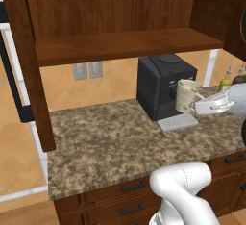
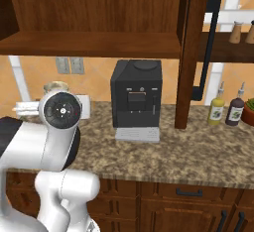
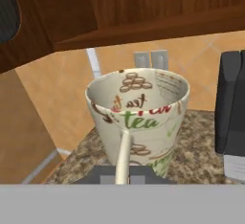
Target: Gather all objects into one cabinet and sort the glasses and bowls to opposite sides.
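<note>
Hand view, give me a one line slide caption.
Gripper shut on a cream mug printed "tea", held above the granite counter below the wooden cabinet shelf.

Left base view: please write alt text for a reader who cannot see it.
The white robot arm's gripper holds a cream speckled mug above the granite counter, in front of a black coffee machine. Above is a dark reddish-brown wooden cabinet shelf.

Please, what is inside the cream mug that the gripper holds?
The hand view looks into the cream mug: printed inner walls, nothing visible inside. The gripper holds its handle; the mug's bottom is hidden.
</note>
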